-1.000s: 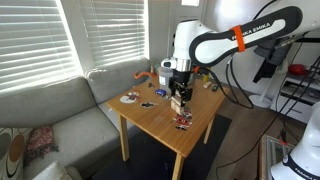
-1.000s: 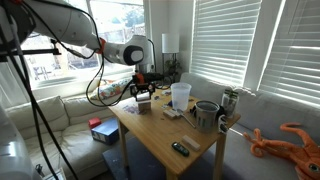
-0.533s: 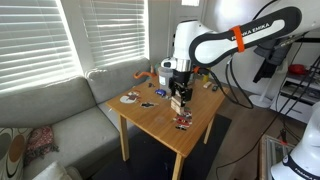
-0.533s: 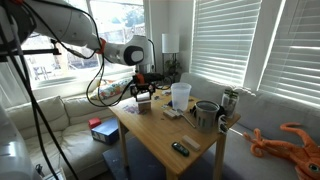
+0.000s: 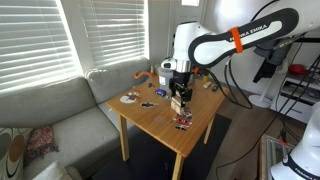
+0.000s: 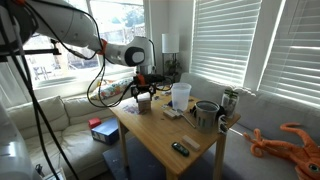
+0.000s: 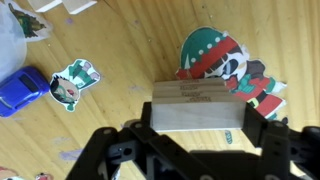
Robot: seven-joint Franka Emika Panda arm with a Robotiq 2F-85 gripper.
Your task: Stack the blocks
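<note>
In the wrist view a pale tan wooden block [image 7: 197, 108] fills the gap between my gripper's [image 7: 198, 122] two dark fingers, and both fingers touch its sides. The printed edges of further blocks show just behind it. In both exterior views the gripper [image 5: 180, 90] [image 6: 143, 90] points down over the wooden table, with the small pale block stack [image 5: 180, 102] [image 6: 144, 104] right under it on the table top. How many blocks are in the stack is too small to tell.
A Christmas figure sticker [image 7: 225, 62], a small round sticker [image 7: 72, 82] and a blue toy [image 7: 18, 90] lie near the blocks. Flat paper figure cutouts are on the table. A white cup [image 6: 180, 95], a metal pot [image 6: 206, 115] and a dark remote [image 6: 180, 148] stand further along.
</note>
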